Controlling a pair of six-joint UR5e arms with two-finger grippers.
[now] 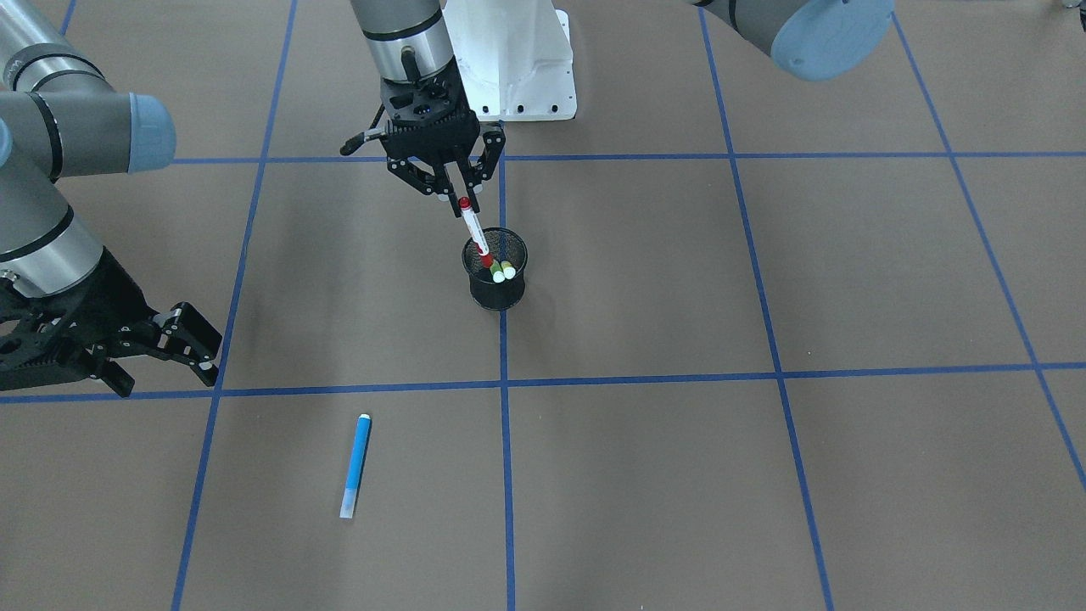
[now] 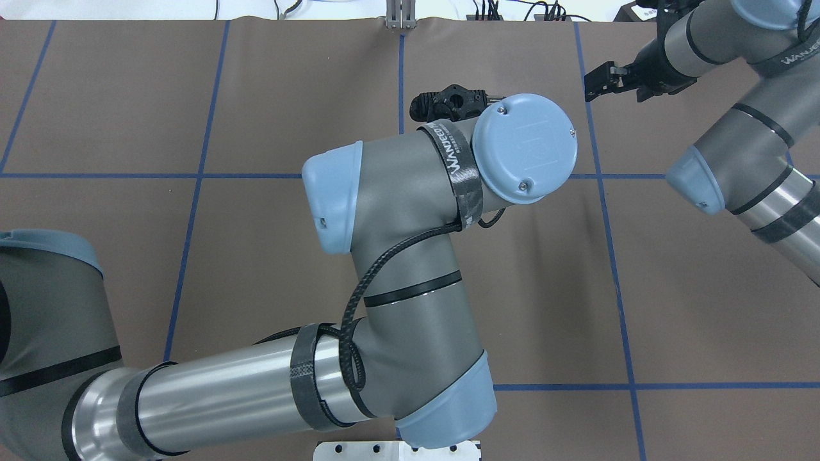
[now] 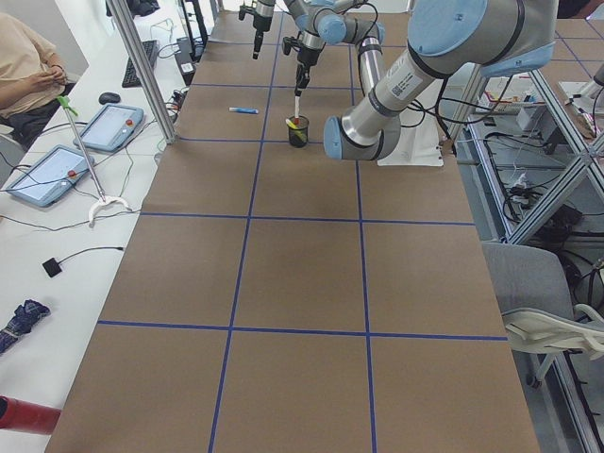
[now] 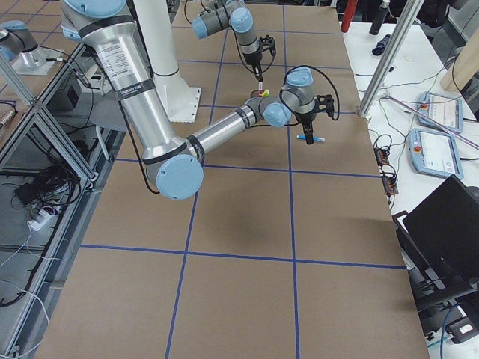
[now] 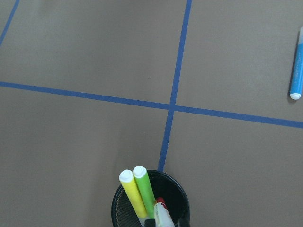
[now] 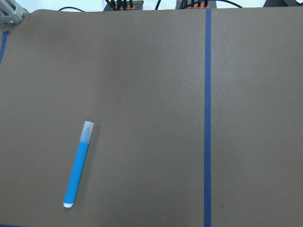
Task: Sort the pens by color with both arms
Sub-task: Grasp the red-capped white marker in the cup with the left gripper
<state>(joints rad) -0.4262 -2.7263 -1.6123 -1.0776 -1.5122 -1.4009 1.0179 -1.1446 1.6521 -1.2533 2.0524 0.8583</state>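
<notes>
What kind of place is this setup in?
Probably a robotics lab workcell: table gridded with blue tape, teach pendants on the side bench, aluminium framing beside it.

Pens: four in total, one per colour, namely one blue pen, one red-capped white pen, one green pen and one yellow pen. Three of the four are at the cup; one lies on the counter. Mesh cups: one black cup. Robot arms: two, the left arm and the right arm. Grippers: two, the left gripper and the right gripper.
</notes>
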